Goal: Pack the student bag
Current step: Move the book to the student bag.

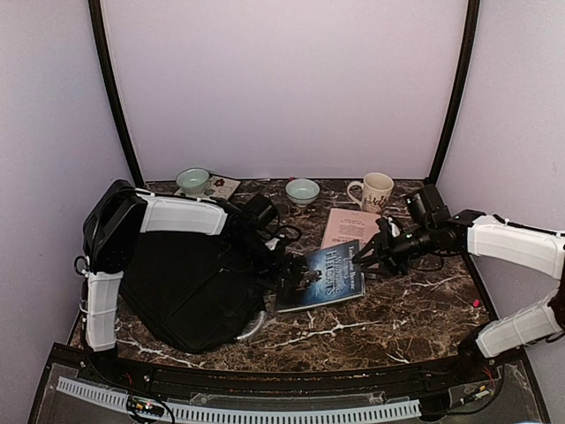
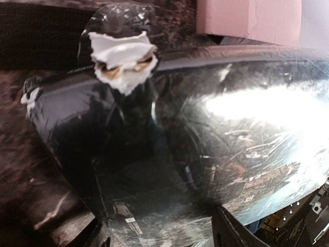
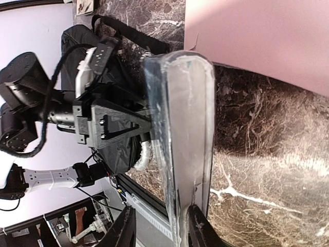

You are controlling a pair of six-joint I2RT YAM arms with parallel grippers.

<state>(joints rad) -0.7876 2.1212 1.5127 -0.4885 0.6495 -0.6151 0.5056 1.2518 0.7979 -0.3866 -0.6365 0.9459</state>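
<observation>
the student bag (image 1: 185, 291) lies flat at the table's (image 1: 397, 318) left side, under the left arm, which is the nearer one. a dark book (image 1: 325, 276) spans the gap between the left gripper (image 1: 284, 265), set wide astride the bag-side edge, and the right gripper (image 1: 378, 256), half closed astride the far edge. whether either has a firm hold cannot be told.

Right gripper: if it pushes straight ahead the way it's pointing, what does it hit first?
The dark book: its edge sits between the fingers of the right gripper. Beyond it, the left gripper at the far edge looks next, though depth is unclear.
</observation>
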